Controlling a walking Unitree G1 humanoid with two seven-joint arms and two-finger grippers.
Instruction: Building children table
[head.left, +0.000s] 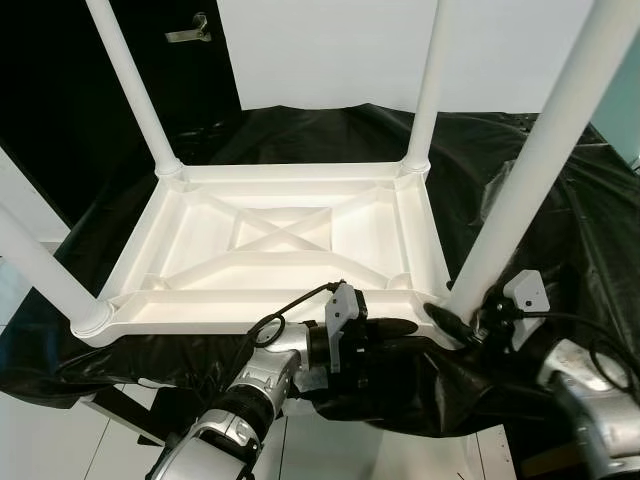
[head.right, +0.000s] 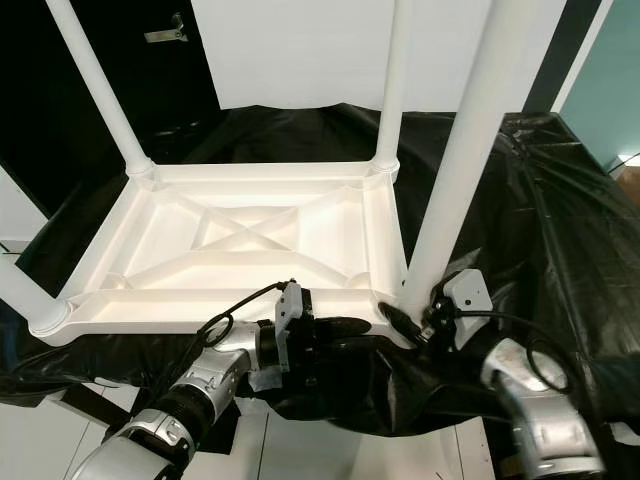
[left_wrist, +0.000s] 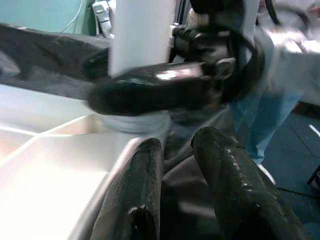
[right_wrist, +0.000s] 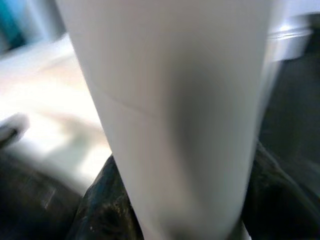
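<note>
Table top (head.left: 280, 240), white plastic, lies upside down in the middle of the frame on a worktop covered with black sheet (head.left: 560, 200). Its ribbed underside faces up, with a cross of ribs in the centre, and its long axis runs from left to right across the frame. Four white legs stand up from the corners: far left leg (head.left: 135, 85), far right leg (head.left: 428, 85), near left leg (head.left: 40, 270) leaning out to the left edge of the frame, and near right leg (head.left: 545, 150), which rises steeply from the lower right corner of the top to the upper right of the frame.

The right gripper (head.left: 462, 322) is at the base of the near right leg, with its black fingers (right_wrist: 105, 210) clamped around it; in the right wrist view the leg fills the space between them. The left gripper (head.left: 395, 328) lies along the near edge of the table top, pointing right toward the same corner, close to the other gripper. Its fingers (left_wrist: 135, 200) are slightly apart and hold nothing, one of them just beside the rim.

The black sheet hangs over the near edge of the worktop. Behind it stands a white wall (head.left: 400, 45), with a dark area in the upper left. A person's legs in blue jeans (left_wrist: 265, 120) show in the left wrist view.
</note>
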